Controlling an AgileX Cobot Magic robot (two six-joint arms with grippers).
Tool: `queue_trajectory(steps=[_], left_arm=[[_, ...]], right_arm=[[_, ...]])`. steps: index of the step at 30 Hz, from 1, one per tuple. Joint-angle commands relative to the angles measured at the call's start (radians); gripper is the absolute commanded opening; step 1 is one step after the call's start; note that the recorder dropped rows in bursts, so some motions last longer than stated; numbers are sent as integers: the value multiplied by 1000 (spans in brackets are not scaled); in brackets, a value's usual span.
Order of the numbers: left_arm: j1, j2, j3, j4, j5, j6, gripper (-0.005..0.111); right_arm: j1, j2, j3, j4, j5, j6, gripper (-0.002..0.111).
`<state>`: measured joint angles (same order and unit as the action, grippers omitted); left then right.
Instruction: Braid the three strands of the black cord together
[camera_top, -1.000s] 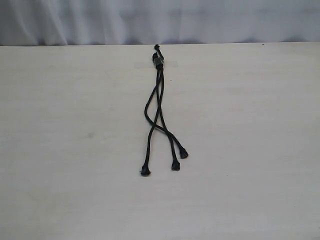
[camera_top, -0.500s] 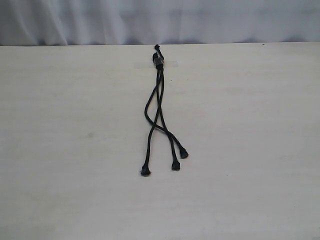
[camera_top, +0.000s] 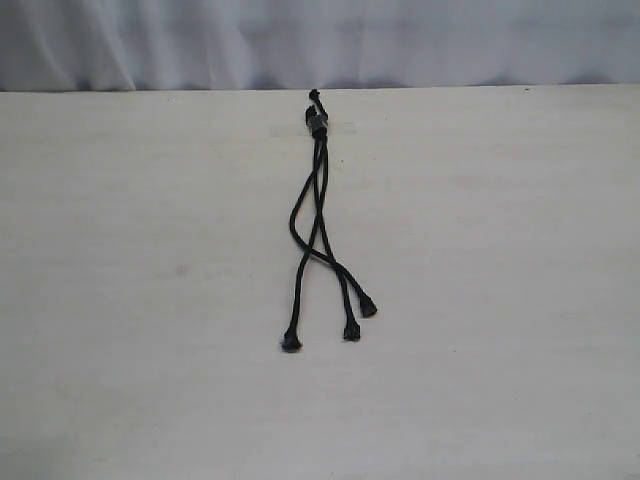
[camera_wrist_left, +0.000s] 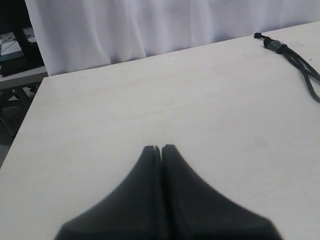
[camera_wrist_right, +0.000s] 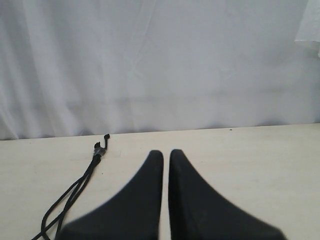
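Note:
The black cord (camera_top: 316, 180) lies on the table, its bound knot (camera_top: 317, 122) at the far end under a strip of clear tape. The three strands run toward the near side and cross at several points. Their knobbed tips rest apart: left tip (camera_top: 291, 342), middle tip (camera_top: 351, 331), right tip (camera_top: 368, 309). Neither gripper shows in the exterior view. In the left wrist view my left gripper (camera_wrist_left: 161, 148) is shut and empty, well off from the knot (camera_wrist_left: 274, 45). In the right wrist view my right gripper (camera_wrist_right: 166, 152) is shut to a thin slit, empty, well away from the knot (camera_wrist_right: 98, 150).
The pale wooden table (camera_top: 480, 250) ends at a white curtain (camera_top: 320, 40) along the back. The left wrist view shows the table's side edge (camera_wrist_left: 30, 115) with dark equipment (camera_wrist_left: 12, 40) beyond it.

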<state>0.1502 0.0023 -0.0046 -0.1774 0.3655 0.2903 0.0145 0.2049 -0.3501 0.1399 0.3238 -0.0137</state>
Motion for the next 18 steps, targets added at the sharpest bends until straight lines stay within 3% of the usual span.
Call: queue_trajectory(steps=[1,8,14,18], left_arm=[[2,-2,3,1,10,2,0],[2,-2,3,5,13,-10,0],[5,-2,3,204,3,-318,0],[5,-2,3,198,7,-344,0]], right_arm=[[-1,-3,7,2,3,-1,4],[-1,-3,7,2,3,-1,4],[-1,-3,7,2,3,-1,4],[-1,-3,7,2,3,-1,4]])
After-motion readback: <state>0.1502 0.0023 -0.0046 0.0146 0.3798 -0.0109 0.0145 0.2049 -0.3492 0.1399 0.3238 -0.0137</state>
